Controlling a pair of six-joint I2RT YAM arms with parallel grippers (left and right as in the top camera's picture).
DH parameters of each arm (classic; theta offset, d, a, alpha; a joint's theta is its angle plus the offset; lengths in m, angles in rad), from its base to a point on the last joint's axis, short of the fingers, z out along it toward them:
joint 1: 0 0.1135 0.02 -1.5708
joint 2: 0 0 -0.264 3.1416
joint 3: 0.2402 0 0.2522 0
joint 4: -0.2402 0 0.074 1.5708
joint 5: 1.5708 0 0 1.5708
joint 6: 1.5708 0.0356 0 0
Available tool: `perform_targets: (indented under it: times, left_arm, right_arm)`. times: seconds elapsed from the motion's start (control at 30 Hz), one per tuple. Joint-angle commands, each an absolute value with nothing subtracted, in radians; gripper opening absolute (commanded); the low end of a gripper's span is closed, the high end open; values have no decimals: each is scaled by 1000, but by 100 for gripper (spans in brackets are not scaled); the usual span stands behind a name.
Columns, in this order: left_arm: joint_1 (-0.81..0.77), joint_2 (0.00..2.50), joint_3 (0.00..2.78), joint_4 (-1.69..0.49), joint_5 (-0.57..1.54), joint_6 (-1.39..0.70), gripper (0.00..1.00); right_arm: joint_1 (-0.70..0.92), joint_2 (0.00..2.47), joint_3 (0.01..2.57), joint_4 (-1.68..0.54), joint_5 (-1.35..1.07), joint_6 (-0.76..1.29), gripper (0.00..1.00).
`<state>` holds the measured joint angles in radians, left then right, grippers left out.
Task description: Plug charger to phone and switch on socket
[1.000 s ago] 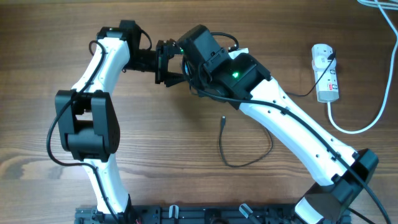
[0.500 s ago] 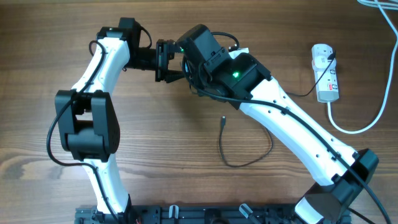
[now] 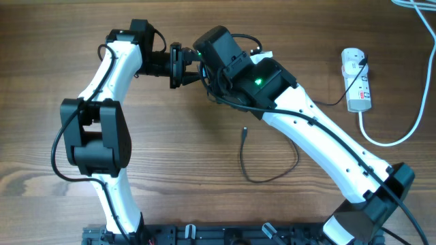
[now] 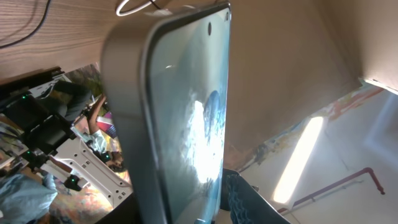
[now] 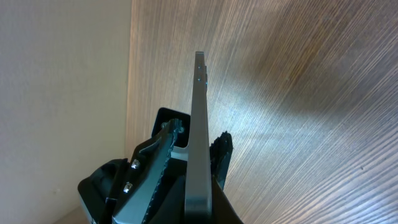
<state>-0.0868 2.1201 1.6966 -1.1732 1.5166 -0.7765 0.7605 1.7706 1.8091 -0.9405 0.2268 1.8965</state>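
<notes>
The phone (image 4: 186, 112) is held on edge above the table, between my two grippers. Its glass face reflects light in the left wrist view, and its thin grey edge (image 5: 199, 106) shows in the right wrist view. My left gripper (image 3: 184, 66) is closing on it but not yet shut. My right gripper (image 5: 198, 149) is shut on it and sits under its wrist (image 3: 216, 51), which hides the phone from overhead. The charger's small tip (image 3: 244, 129) lies free on the table. Its thin black cable (image 3: 272, 178) loops back to the white socket (image 3: 357, 92).
The socket's white cord (image 3: 402, 136) curves along the right edge of the table. Another white cable (image 3: 415, 10) crosses the top right corner. The right arm (image 3: 327, 143) spans the table diagonally above the charger loop. Both arm bases stand at the front edge.
My left gripper has shifted slightly left and turned a little at the phone. The right arm, the charger and the socket have not moved.
</notes>
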Motion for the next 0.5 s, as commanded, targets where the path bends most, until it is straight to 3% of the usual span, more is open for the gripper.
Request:
perform_targets:
  times: [0.0, 0.27, 0.47]
  left_arm:
    - [-88, 2087, 1711, -1174, 1536, -785, 36]
    - [-88, 2087, 1711, -1174, 1537, -801, 28]
    - [-88, 2087, 1711, -1174, 1536, -801, 12]
  right_arm:
    - [763, 1777, 1819, -931, 262, 1914, 5]
    - [763, 1777, 1819, -924, 257, 1914, 5]
    - [763, 1777, 1819, -917, 236, 1911, 9]
